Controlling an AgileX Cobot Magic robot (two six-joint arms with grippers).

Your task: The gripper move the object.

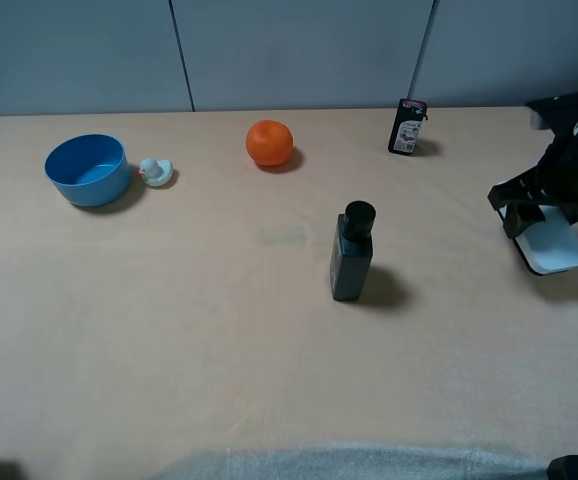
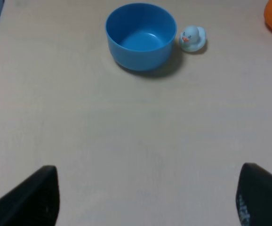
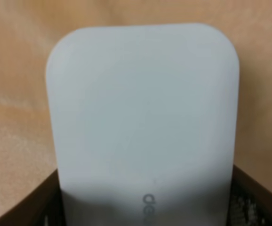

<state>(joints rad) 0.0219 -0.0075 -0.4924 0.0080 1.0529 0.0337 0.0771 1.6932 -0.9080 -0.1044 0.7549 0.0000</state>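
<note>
Exterior high camera: mounted above the near edge of the counter [image 1: 169,350], facing down and toward the far edge. Range is long, with most of the surface and the back wall [image 1: 299,50] in frame.

Left wrist camera: low over the counter's left half, facing the far left corner at medium range. Shared with the exterior view: blue bowl [image 1: 87,170], duck [image 1: 155,171], orange [image 1: 269,142].

Right wrist camera: near the right edge, facing steeply down at very short range. The object [image 3: 143,117] nearly fills its frame. Shared with the exterior view: the object only.
</note>
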